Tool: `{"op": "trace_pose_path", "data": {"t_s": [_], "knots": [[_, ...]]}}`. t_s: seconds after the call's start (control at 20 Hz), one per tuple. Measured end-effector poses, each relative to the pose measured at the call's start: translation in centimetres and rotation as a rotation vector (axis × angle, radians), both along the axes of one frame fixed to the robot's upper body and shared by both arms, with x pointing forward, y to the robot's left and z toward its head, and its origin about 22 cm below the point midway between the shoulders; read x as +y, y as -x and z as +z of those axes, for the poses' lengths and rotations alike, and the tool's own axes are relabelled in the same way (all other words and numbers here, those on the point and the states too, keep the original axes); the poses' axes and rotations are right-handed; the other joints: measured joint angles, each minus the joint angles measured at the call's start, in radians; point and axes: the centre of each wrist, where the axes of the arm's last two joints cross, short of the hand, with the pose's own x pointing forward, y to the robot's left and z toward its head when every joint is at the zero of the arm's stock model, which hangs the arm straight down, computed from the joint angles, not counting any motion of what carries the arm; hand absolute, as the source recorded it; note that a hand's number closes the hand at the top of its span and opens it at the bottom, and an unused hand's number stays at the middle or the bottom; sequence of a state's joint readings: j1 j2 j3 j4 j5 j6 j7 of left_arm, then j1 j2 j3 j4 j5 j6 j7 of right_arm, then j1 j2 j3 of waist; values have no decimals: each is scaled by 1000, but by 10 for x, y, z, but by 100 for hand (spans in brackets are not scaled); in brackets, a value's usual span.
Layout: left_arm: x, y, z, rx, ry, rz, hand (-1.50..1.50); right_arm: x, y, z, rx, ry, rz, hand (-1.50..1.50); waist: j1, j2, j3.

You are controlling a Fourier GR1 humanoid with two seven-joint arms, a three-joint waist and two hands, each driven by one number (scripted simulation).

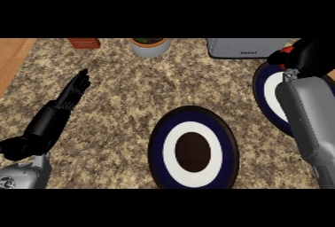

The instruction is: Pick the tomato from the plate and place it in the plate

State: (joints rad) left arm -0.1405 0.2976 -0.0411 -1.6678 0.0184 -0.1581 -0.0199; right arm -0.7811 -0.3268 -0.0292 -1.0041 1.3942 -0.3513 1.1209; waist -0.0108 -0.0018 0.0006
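A red tomato [278,56] peeks out at the far right, over the upper rim of a dark blue and white plate [263,88]. My right hand [315,53] is curled round the tomato and hides most of it. The grey right forearm covers much of that plate. A second blue and white plate [193,148] with a dark brown centre lies in the middle of the counter, near the front, with nothing on it. My left hand [73,92] rests open at the left, fingers straight and pointing away.
Along the counter's back edge stand an orange-red box [83,42], a grey pot with soil [149,45] and a grey appliance [248,48]. A wooden surface [13,57] borders the counter at the left.
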Motion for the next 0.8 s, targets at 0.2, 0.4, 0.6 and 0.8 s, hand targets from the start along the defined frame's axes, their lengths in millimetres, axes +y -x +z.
{"op": "trace_pose_path", "data": {"t_s": [0.2,0.4,0.6,0.8], "knots": [[1,-2,0,-2,-1,-1,0,-38,11,-27,26,-82,-63,150,5,2,0],[-3,-4,3,-6,-3,-11,0,-67,22,-57,60,-236,-137,-150,11,5,1],[-9,-6,2,-11,4,-11,0,-93,27,-73,51,-325,-175,-150,17,6,1],[-10,-8,5,-9,4,-15,0,-103,33,-95,-2,-319,-155,-150,20,6,1]]}}
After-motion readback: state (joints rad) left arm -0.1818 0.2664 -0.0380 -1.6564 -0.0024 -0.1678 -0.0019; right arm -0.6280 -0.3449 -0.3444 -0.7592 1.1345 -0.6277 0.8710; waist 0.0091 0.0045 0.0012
